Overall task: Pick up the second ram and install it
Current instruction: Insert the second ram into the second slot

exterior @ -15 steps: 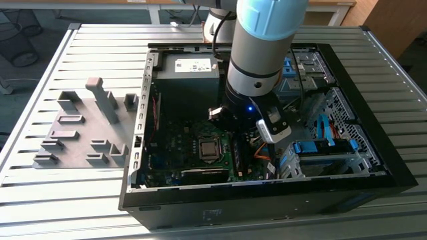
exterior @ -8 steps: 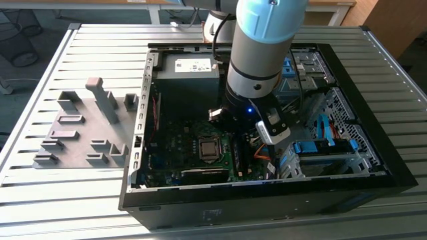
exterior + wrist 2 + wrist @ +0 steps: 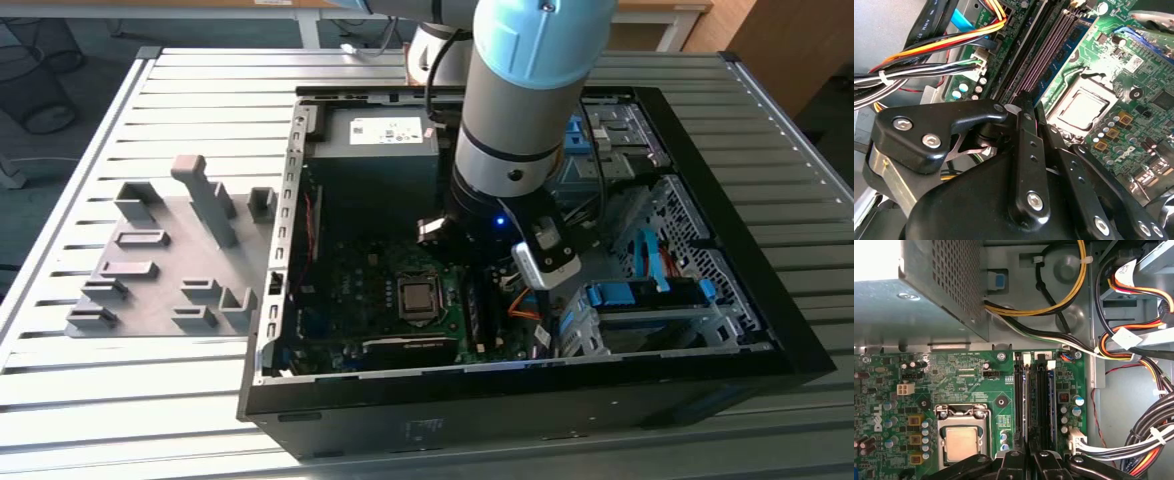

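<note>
End effector [image 3: 1029, 454] is down inside the computer case [image 3: 787, 330] on the desk [image 3: 200, 90], right over the memory slots [image 3: 1041, 400]. Its fingers [image 3: 1026, 130] are pinched nearly together, and as far as I can tell they're clamped on the second ram [image 3: 1027, 400]. That's the thin strip seen edge-on, running straight out from between the tips along one slot, with the CPU socket [image 3: 961, 442] off to one side. My read is that the stick is light, stiff and fragile, with slick faces, so grip it flat mid-length and well clear of the contact edge.
</note>
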You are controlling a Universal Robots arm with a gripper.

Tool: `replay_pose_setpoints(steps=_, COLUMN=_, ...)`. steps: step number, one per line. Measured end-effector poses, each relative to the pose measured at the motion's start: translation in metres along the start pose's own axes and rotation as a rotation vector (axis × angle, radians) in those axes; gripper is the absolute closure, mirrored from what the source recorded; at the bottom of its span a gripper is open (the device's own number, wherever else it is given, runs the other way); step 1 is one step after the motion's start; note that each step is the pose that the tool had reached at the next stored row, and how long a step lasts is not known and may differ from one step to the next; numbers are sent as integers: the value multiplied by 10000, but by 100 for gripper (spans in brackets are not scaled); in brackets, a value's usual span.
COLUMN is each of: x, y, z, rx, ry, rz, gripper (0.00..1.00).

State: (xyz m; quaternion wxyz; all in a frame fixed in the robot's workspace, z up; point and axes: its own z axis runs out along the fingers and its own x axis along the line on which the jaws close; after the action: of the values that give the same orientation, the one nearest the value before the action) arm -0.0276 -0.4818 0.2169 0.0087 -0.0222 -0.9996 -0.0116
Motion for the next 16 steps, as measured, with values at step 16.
replay_pose_setpoints(steps=16, x=-28, y=2, z=48, rx=2, ry=8, rz=1, gripper=86)
